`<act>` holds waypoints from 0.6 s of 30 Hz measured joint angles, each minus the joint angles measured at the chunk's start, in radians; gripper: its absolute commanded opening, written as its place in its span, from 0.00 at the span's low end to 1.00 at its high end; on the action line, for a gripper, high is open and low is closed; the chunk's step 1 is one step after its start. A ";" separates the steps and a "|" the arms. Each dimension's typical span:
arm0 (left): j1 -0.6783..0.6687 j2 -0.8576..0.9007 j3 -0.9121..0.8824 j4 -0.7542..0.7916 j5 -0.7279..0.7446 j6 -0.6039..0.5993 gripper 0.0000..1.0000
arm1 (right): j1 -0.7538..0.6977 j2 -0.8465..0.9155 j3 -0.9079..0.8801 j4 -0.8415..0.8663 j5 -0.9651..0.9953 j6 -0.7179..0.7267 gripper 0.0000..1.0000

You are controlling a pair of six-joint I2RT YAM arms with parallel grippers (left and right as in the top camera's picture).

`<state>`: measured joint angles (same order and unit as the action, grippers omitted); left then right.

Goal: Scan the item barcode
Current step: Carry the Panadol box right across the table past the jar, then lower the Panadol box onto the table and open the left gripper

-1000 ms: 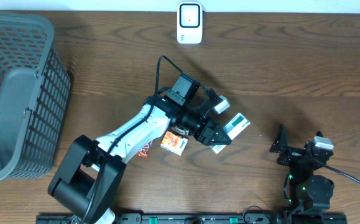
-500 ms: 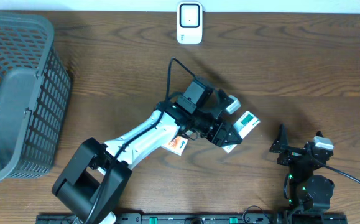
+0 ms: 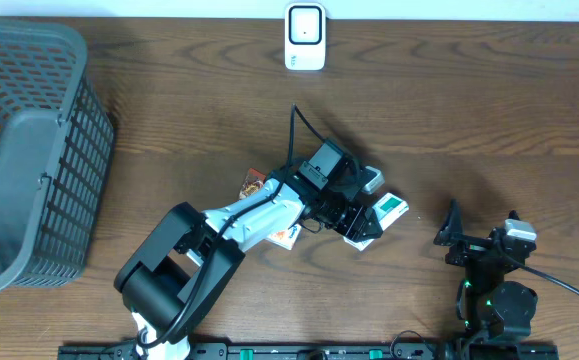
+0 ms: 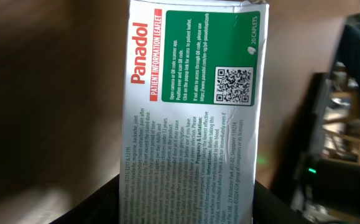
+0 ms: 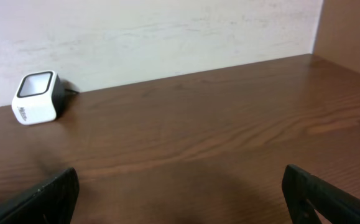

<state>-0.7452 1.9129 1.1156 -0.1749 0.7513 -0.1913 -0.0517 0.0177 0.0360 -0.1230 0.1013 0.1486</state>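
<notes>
Left hand (image 3: 362,225) has just swung and rolled, still clamping the Panadol box (image 3: 393,208). It hangs well below-right of the scanner (image 3: 305,37), no closer. Scan not done yet. Right hand (image 3: 453,232) waits wide open, further right of the scanner.

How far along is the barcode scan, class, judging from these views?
Done: the left gripper grips the Panadol box. In hand: the box is held well short of the white scanner. Left: presenting its barcode to the scanner.
</notes>
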 measured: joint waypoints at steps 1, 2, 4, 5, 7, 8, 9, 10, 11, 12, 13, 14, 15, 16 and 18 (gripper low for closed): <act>0.000 0.000 0.000 0.001 -0.019 0.000 0.55 | 0.000 0.000 0.000 0.000 0.000 0.000 0.99; 0.000 0.000 0.000 0.003 -0.033 0.000 0.56 | 0.000 0.000 0.000 0.000 0.000 0.000 0.99; 0.000 0.000 0.000 0.002 -0.060 0.000 0.56 | 0.000 0.000 0.000 0.000 0.000 0.000 0.99; 0.000 0.000 0.000 0.002 -0.067 0.000 0.56 | 0.000 0.000 0.000 0.000 0.000 0.000 0.99; 0.000 0.000 0.000 0.003 -0.081 0.000 0.59 | 0.000 0.000 0.000 0.000 0.000 0.000 0.99; 0.000 0.000 0.000 0.002 -0.084 0.000 0.63 | 0.000 0.000 0.000 0.000 0.000 0.000 0.99; 0.000 0.000 0.000 0.003 -0.087 -0.002 0.67 | 0.000 0.000 0.000 0.000 0.000 0.000 0.99; 0.000 0.000 0.000 0.003 -0.090 -0.001 0.70 | 0.000 0.000 0.000 0.000 0.000 0.000 0.99; 0.000 0.000 0.000 0.004 -0.093 -0.003 0.73 | 0.000 0.000 0.000 0.000 0.000 0.000 0.99; 0.000 0.000 0.000 0.003 -0.096 -0.006 0.75 | 0.000 0.000 0.000 0.000 0.000 0.000 0.99; 0.000 0.000 0.000 0.003 -0.097 -0.010 0.75 | 0.000 0.000 0.000 0.000 0.000 0.000 0.99; 0.000 0.000 0.000 0.003 -0.100 -0.014 0.76 | 0.000 0.000 0.000 0.000 0.000 0.000 0.99; 0.000 0.000 0.000 0.003 -0.100 -0.015 0.77 | 0.000 0.000 0.000 0.000 0.000 0.000 0.99; 0.000 0.000 0.000 0.003 -0.101 -0.015 0.77 | 0.000 0.000 0.000 0.000 0.000 0.000 0.99; 0.000 -0.006 0.002 0.003 -0.102 -0.015 0.78 | 0.000 0.000 0.000 0.000 0.000 0.000 0.99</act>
<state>-0.7452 1.9068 1.1172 -0.1722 0.6495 -0.2062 -0.0517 0.0177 0.0360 -0.1230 0.1013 0.1486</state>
